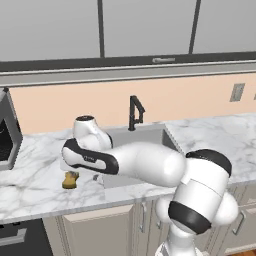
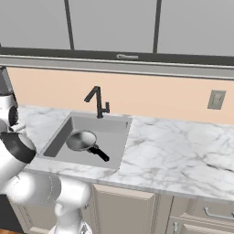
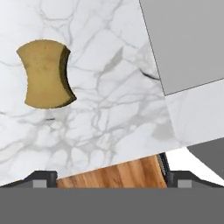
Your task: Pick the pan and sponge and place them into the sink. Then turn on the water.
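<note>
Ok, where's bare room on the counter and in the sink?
Bare marble runs right of the sink to the wall outlet. In the basin, the pan takes the middle. Left of the sink, the sponge and the arm crowd the counter.

Mustard-yellow sponge (image 3: 45, 74), grey-veined white counter (image 3: 113, 109)

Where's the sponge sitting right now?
The sponge lies on the marble counter left of the sink, near the front edge, in the left base view.
</note>
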### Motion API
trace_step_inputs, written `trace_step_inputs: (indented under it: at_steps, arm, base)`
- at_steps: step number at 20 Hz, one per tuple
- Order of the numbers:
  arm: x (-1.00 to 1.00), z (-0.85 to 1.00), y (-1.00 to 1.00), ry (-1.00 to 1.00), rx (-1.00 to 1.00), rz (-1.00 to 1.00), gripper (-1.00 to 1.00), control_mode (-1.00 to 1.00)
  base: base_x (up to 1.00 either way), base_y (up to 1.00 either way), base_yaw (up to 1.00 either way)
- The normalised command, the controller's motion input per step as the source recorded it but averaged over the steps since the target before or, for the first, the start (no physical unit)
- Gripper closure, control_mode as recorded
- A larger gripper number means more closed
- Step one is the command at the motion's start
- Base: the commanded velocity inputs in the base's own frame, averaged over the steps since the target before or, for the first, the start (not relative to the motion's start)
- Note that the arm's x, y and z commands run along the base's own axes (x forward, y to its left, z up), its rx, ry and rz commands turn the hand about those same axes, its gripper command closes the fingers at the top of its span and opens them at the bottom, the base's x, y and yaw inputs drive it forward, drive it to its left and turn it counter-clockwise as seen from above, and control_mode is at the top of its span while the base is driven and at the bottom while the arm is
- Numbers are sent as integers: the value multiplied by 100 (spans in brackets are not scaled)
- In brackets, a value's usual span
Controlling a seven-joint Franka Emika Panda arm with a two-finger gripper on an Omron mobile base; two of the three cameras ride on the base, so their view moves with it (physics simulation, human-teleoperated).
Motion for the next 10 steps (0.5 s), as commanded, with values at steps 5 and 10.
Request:
trace_step_inputs:
  at_steps: [5,10]
  arm:
    - [31,-19,41,0,-2,-8,-100,-100]
    - [27,-23,36,0,-3,-5,-100,-100]
  base:
    - [0,0,0]
    - [0,0,0]
